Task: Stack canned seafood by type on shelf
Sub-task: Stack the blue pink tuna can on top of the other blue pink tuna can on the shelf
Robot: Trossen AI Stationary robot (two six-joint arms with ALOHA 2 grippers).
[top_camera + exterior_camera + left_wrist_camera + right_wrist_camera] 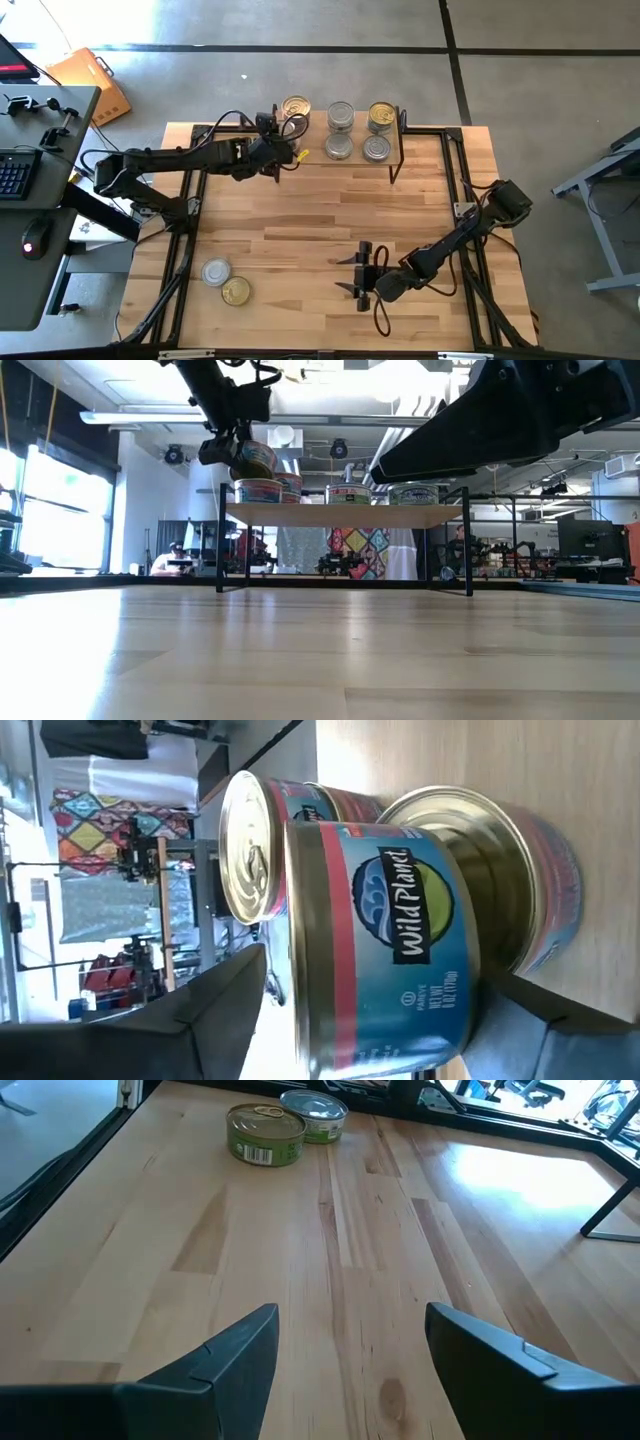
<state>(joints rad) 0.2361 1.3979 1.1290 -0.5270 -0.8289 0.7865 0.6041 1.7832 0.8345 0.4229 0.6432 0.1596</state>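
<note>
The shelf stands at the table's far edge with several tins of canned seafood on its wooden top. At its left end a gold-lidded tin with a blue label sits tilted on a lower tin. My left gripper stands open around the upper tin. Two more tins, one silver and one gold, lie on the table's near left. My right gripper hovers open over bare wood near the front edge. My left gripper has one finger standing clear of the upper tin's gold lid. The other finger lies right at the tin's bottom rim; whether it touches, I cannot tell. The tin's bottom rests on the lower tin's lid.
Other stacks stand further right on the shelf: silver lids and a gold one. In the right wrist view the two loose tins lie ahead across open tabletop. Black frame rails run along the table's sides.
</note>
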